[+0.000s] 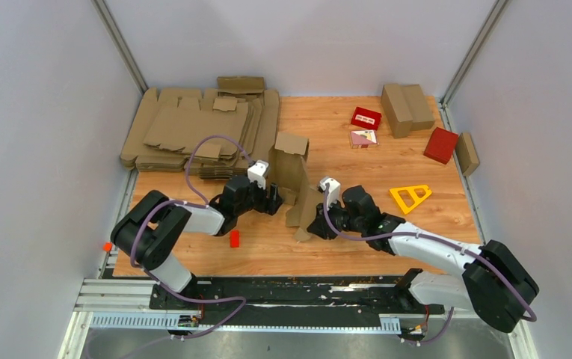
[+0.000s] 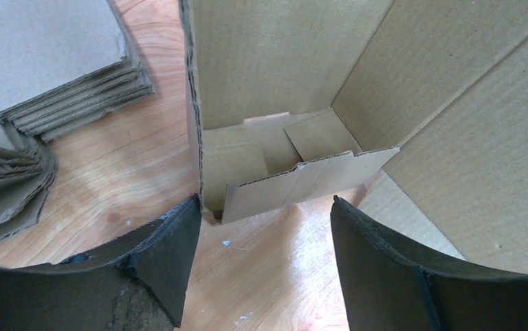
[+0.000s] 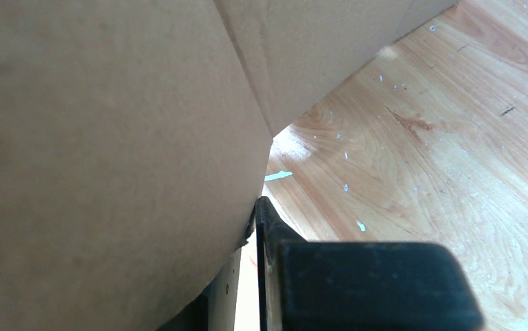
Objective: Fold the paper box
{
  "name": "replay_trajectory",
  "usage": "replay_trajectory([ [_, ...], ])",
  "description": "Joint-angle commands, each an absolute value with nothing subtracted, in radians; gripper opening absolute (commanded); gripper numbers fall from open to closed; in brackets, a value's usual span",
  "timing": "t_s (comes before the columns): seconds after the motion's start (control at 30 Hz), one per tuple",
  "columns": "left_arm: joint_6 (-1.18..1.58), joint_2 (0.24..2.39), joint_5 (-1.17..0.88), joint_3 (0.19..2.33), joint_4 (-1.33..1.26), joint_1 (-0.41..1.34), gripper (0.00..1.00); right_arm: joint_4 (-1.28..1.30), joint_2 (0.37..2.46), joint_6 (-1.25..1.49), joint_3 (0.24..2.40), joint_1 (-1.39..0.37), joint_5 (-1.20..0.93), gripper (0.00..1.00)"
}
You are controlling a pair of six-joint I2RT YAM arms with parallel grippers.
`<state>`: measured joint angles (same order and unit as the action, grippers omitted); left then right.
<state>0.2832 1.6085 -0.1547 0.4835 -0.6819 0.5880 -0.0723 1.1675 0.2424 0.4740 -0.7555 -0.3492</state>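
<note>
The left gripper [image 2: 264,210] gapes wide with nothing between its fingers, just short of the half-formed paper box [image 2: 281,186] standing mid-frame in the top view. The right gripper [image 1: 313,225] is pinched narrow on the box's lower right flap. A stack of flat blanks [image 1: 193,131] lies upper left, and a yellow triangular frame [image 1: 410,196] lies to the right.

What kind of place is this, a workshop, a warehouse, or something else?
Probably a lab robot test cell: plain grey walls close in a wooden table, the left arm and right arm are bolted to a rail at its edge, and a stack of flat cardboard blanks lies beside a half-folded paper box.
</note>
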Motion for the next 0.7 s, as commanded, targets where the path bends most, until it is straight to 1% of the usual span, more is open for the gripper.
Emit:
replay_trajectory([
  [0.0, 0.287, 1.538, -0.085, 0.497, -0.628, 0.584, 0.78, -0.068, 1.144, 0.245, 0.511, -0.761, -0.319, 0.14],
  [0.2, 0.327, 1.502, -0.053, 0.486, -0.561, 0.568, 0.86, -0.063, 1.205, 0.239, 0.552, -0.762, -0.34, 0.13],
  [0.37, 0.341, 1.419, -0.04, 0.448, -0.511, 0.555, 0.87, -0.072, 1.225, 0.238, 0.561, -0.762, -0.338, 0.13],
  [0.47, 0.341, 1.355, -0.026, 0.426, -0.47, 0.554, 0.9, -0.07, 1.241, 0.237, 0.574, -0.762, -0.345, 0.13],
  [0.67, 0.354, 1.236, -0.002, 0.375, -0.403, 0.554, 0.92, -0.057, 1.276, 0.226, 0.608, -0.776, -0.337, 0.13],
])
